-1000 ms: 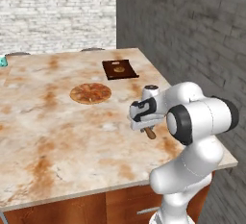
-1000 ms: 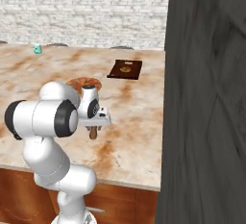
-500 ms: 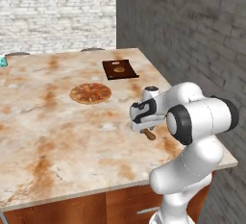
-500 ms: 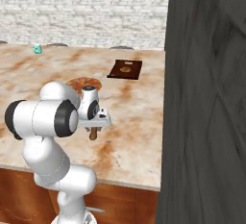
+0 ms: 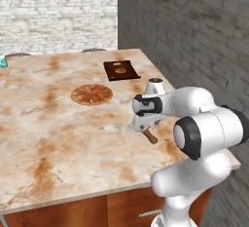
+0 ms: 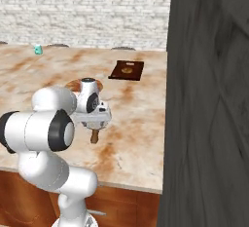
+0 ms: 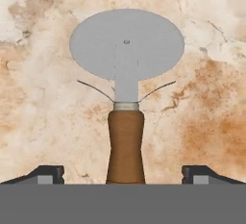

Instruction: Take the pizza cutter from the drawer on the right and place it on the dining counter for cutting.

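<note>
Low over the dining counter (image 5: 58,138), a wide beige marble tabletop with rust-brown blotches on a reddish wood base, the white robot arm's two-finger gripper (image 7: 123,174) points straight down. Its jaws stand wide apart: in the hand view the two dark fingertips (image 7: 45,174) sit far out to either side, with clear marble between each of them and the tool. They hold nothing.

Between them lies the pizza cutter (image 7: 126,88), a small tool with a round grey metal wheel and a short brown wooden handle. It lies flat on the marble, wheel away from the hand, handle running back between the fingertips. In the base views only the brown handle end (image 5: 150,136) shows below the gripper, near the counter's right edge.

Judging from this, the cutter looks set down where the task wants it, within reach of the round orange-brown pizza (image 5: 91,94), which lies bare on the marble a little further in. The placing looks essentially done.

Beyond the pizza, a dark brown rectangular board (image 5: 121,70) carries a small round tan item; what it is cannot be told. A small teal object (image 6: 37,49) stands at the far left edge.
</note>
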